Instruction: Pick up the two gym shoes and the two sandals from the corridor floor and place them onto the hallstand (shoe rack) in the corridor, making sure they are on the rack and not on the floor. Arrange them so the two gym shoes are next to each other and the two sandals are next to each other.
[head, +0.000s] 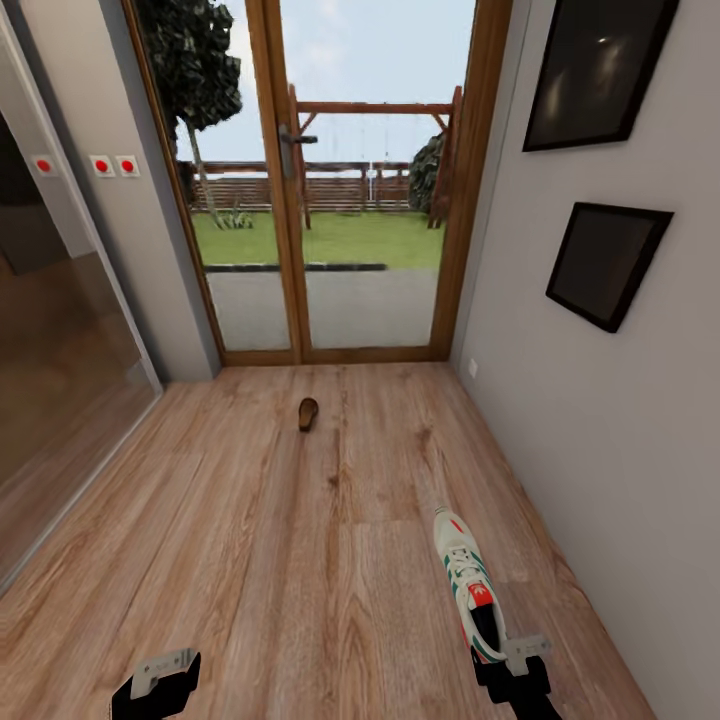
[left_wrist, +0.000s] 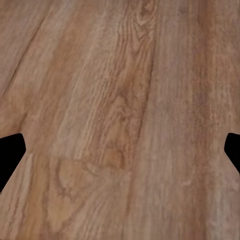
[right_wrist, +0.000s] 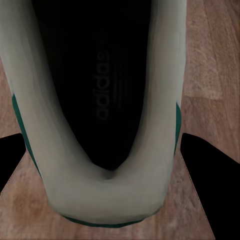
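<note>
One gym shoe (head: 463, 572), white with green stripes and a red tongue label, points away from me at the lower right of the head view. My right gripper (head: 497, 655) is shut on its heel. In the right wrist view the gym shoe's heel (right_wrist: 105, 190) fills the gap, with a finger (right_wrist: 207, 175) pressed against each side. One brown sandal (head: 308, 413) lies on the corridor floor (head: 300, 560) near the glass door. My left gripper (head: 157, 685) hangs open over bare floor (left_wrist: 120, 100). The other shoe, the other sandal and the hallstand are out of view.
A wood-framed glass door (head: 330, 200) closes the corridor's far end. A white wall with two dark picture frames (head: 605, 262) runs along the right. On the left stands a glossy sliding panel (head: 60, 360). Wood floor lies between me and the sandal.
</note>
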